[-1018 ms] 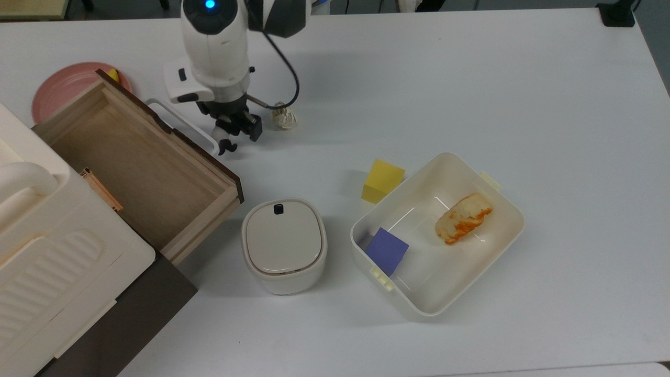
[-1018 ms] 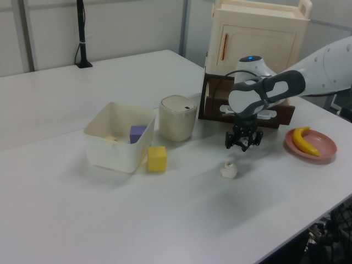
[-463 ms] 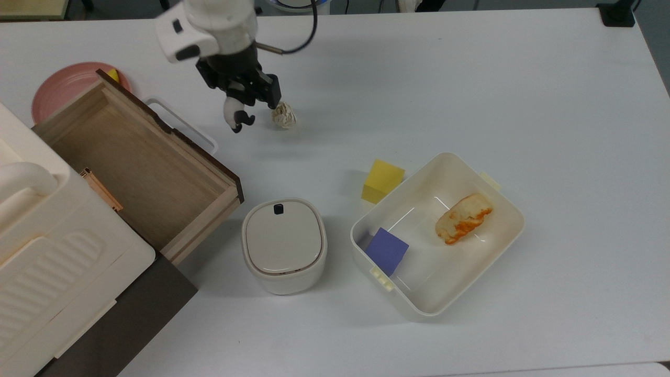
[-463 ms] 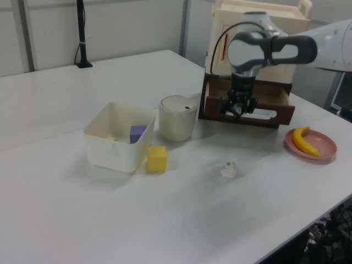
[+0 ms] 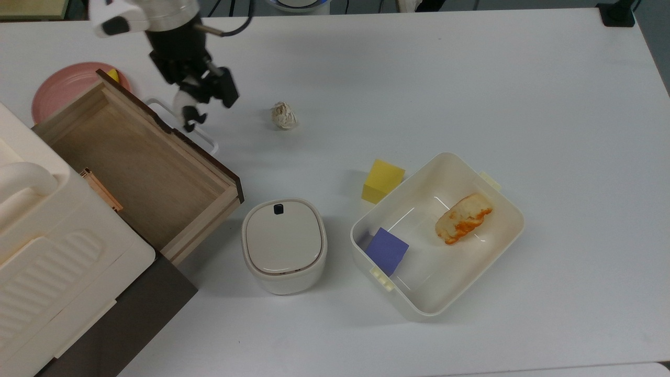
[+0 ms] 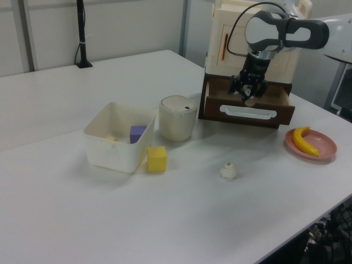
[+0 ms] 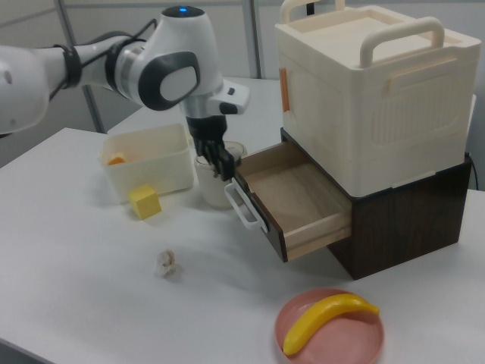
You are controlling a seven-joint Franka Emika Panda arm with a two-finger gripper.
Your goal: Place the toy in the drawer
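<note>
Now the gripper (image 5: 194,102), clamped on the toy (image 5: 187,111), hangs over the white handle (image 5: 180,125), short of the drawer (image 5: 131,162); letting go here risks dropping it onto the table (image 5: 419,78).

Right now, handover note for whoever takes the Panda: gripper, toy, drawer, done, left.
Gripper: shut on the toy, held in the air.
Position: in the top view it hangs over the white loop handle at the drawer's front edge, not yet over the cavity.
Drawer: pulled open, and its wooden floor looks bare.
Done: toy picked up and carried to the drawer front.
Left: move on over the cavity, lower, release, withdraw.
Nearby: paper ball on the table, apart from the gripper.
</note>
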